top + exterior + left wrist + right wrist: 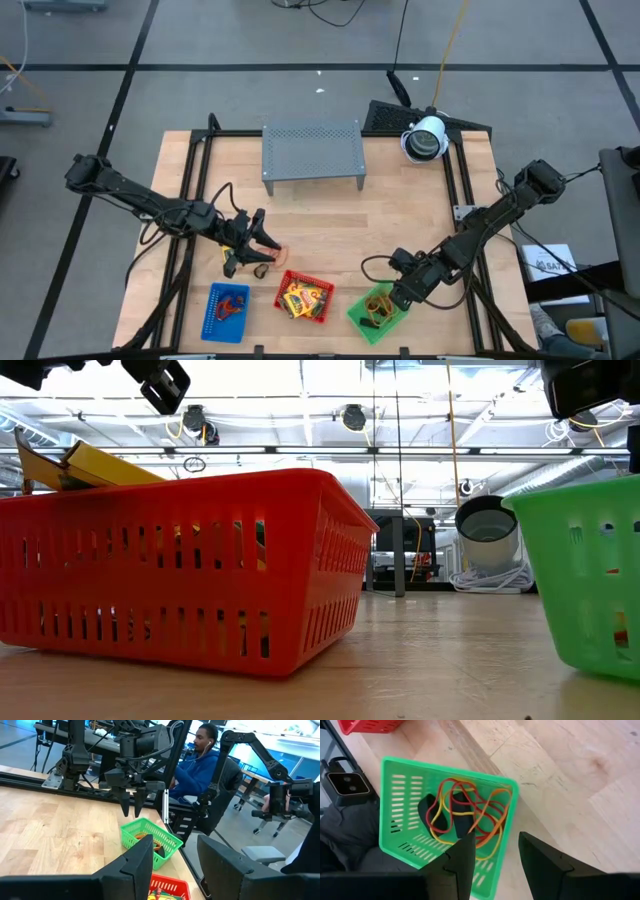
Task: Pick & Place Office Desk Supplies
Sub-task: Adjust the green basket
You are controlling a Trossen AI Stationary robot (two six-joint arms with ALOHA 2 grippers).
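High view: three trays are lined along the table's near edge, with the red tray [304, 298] in the middle, the blue tray [226, 312] to its left and the green tray [379, 311] to its right; a grey rack [311, 153] stands well behind the red tray. Yellow packets [297, 297] are seen inside the red tray, rubber bands [470, 816] in a tangle on the green tray's floor, and a small reddish item [231, 304] in the blue tray.

The right gripper [495, 862] is held just above the green tray, to the right of the red tray, with its fingers apart and nothing between them; a drop-off of bands is judged to be finished or nearly so. The left gripper [250, 241] is placed up and to the left of the red tray, well above the table, fingers also spread and empty. A faint loop [268, 256] is made out beside it, left of the red tray. Picking that loop is judged to be the step in hand: a descent onto it, a close, and a carry past the red tray to the green one would be called for.

The loop's exact shape cannot be settled. The item in the blue tray cannot be identified. In the low view the tray contents are mostly screened by the walls, only one packet edge [100, 465] showing above the red rim.
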